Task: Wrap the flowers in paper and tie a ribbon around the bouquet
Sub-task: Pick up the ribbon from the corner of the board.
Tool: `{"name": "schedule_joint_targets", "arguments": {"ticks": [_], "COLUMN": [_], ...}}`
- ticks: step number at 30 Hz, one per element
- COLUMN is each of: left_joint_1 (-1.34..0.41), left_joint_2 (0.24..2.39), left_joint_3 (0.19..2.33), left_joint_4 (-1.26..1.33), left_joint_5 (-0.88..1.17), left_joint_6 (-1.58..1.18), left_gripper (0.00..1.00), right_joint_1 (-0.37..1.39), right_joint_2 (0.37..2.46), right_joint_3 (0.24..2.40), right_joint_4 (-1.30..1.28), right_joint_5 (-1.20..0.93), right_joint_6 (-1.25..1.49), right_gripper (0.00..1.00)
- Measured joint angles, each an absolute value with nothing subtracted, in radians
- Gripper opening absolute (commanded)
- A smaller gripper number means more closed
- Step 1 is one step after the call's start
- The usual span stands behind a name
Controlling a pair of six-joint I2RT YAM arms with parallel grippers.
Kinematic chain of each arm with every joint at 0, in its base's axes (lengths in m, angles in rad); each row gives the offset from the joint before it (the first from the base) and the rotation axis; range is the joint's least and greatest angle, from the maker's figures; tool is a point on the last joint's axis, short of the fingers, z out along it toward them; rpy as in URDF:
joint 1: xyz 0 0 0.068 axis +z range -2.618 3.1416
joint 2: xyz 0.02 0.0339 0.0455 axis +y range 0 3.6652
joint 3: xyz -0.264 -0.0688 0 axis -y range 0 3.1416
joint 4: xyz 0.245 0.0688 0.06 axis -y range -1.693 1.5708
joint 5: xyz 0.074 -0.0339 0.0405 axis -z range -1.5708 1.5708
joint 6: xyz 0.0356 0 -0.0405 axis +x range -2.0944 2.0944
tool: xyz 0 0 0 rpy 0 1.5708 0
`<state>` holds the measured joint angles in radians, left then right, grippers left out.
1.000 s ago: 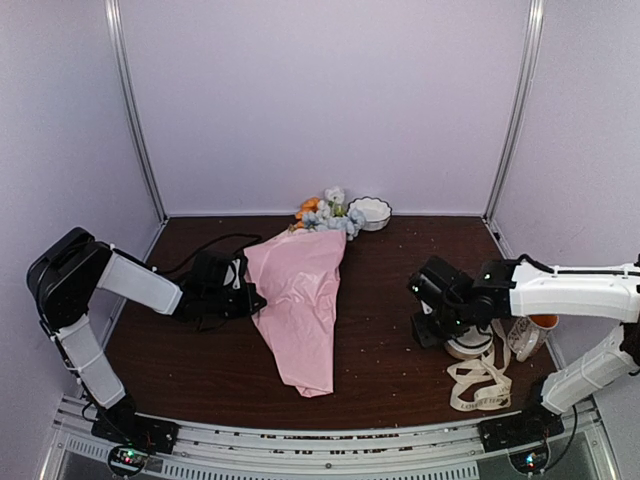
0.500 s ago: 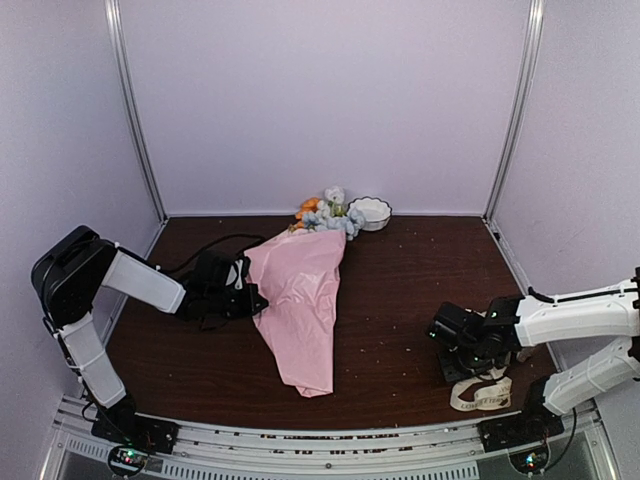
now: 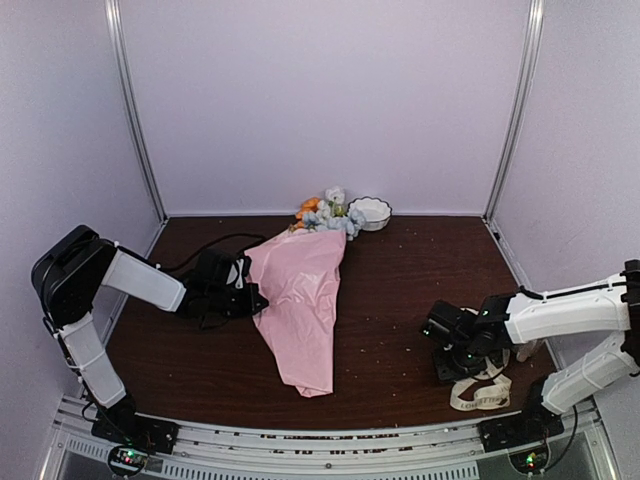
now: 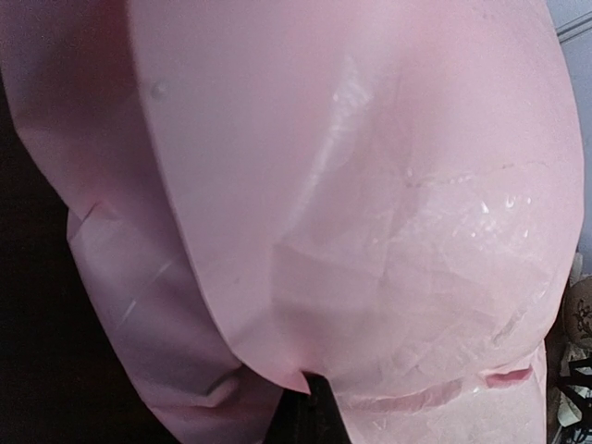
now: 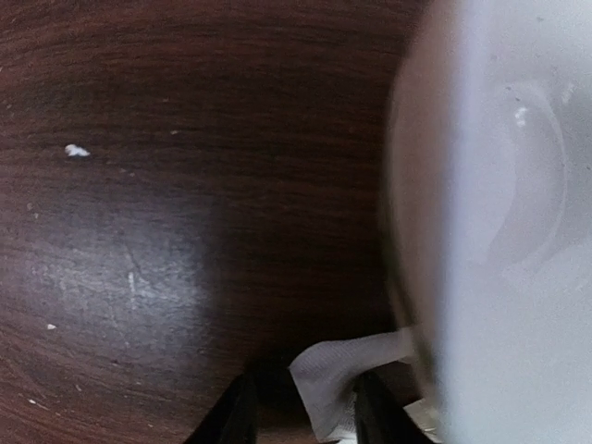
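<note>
The paper (image 3: pixel 300 300) is rolled into a pink cone round the flowers (image 3: pixel 325 213), whose blue, white and orange blooms stick out at its far end. My left gripper (image 3: pixel 257 300) is shut on the cone's left edge. Pink paper (image 4: pixel 351 185) fills the left wrist view, with one dark fingertip (image 4: pixel 322 412) showing below it. The cream ribbon (image 3: pixel 482 385) lies looped at the near right. My right gripper (image 3: pixel 452 365) is low over the table beside it. In the right wrist view this gripper (image 5: pixel 301 421) is open, with a ribbon end (image 5: pixel 338 375) lying loose between its fingers.
A white bowl (image 5: pixel 504 231) stands close on the right of my right gripper. Another white bowl (image 3: pixel 370 211) sits at the back wall by the blooms. A black cable (image 3: pixel 215 241) runs behind my left gripper. White crumbs dot the dark wood table (image 3: pixel 400 270).
My right arm has dropped and swung toward the near edge, from above the bowl down to the ribbon. My left gripper has stayed on the paper.
</note>
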<state>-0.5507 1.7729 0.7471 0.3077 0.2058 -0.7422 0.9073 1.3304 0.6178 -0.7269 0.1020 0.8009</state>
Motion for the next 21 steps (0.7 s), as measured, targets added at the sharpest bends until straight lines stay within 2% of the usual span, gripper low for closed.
{"name": "schedule_joint_targets", "arguments": {"ticks": [4, 13, 19, 21], "left_joint_1": [-0.551, -0.551, -0.551, -0.551], "left_joint_2": [1.773, 1.773, 1.773, 1.773], "left_joint_3": [0.748, 0.750, 0.752, 0.752], "left_joint_4": [0.306, 0.299, 0.294, 0.293], "left_joint_5": [0.206, 0.204, 0.204, 0.204], "left_joint_6": [-0.741, -0.731, -0.731, -0.731], "left_gripper": [0.00, 0.00, 0.00, 0.00], "right_joint_1": [0.907, 0.950, 0.982, 0.981], "right_joint_2": [1.355, 1.351, 1.196, 1.152], "right_joint_3": [0.632, 0.719, 1.037, 1.216], "right_joint_4": [-0.689, -0.690, -0.634, -0.620], "right_joint_5": [0.073, -0.028, -0.290, -0.360], "right_joint_6": [0.801, 0.704, 0.530, 0.465], "right_gripper": [0.00, 0.00, 0.00, 0.00]}}
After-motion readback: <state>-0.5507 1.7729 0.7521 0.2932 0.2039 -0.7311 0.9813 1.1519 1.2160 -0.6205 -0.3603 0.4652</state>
